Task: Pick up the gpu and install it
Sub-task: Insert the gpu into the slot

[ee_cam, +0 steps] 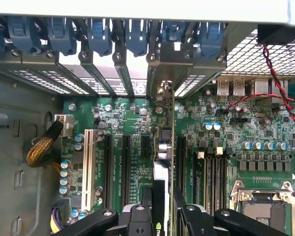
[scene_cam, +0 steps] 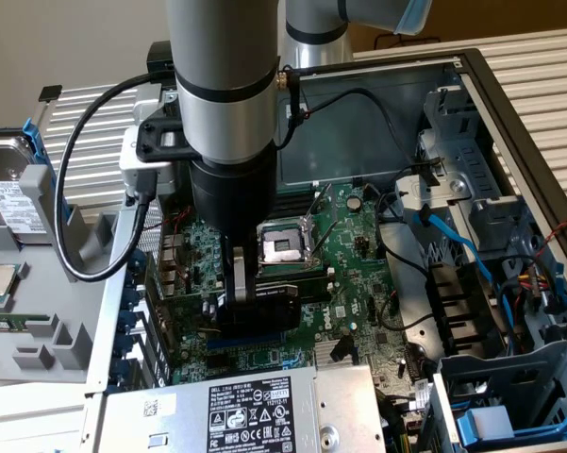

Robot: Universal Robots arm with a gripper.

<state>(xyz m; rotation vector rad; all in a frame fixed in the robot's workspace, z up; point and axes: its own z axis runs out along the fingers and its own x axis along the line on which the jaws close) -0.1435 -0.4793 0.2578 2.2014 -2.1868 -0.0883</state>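
Open PC case [scene_cam: 509, 113] seen from above. Arm reaches down over green motherboard [scene_cam: 358, 255]. Gripper [scene_cam: 250, 297] clamped on gpu [scene_cam: 264, 304], black card held on edge, low over board beside empty CPU socket [scene_cam: 283, 245]. Arm hides much of card in exterior view.

Wrist view: gpu [ee_cam: 163, 162] seen edge-on between fingers [ee_cam: 147, 196], running toward rear slot brackets [ee_cam: 137, 44]. Whether card is seated in slot cannot be told. Blue latches cut off at frame edge. Power supply [scene_cam: 245, 411] only partly in frame.
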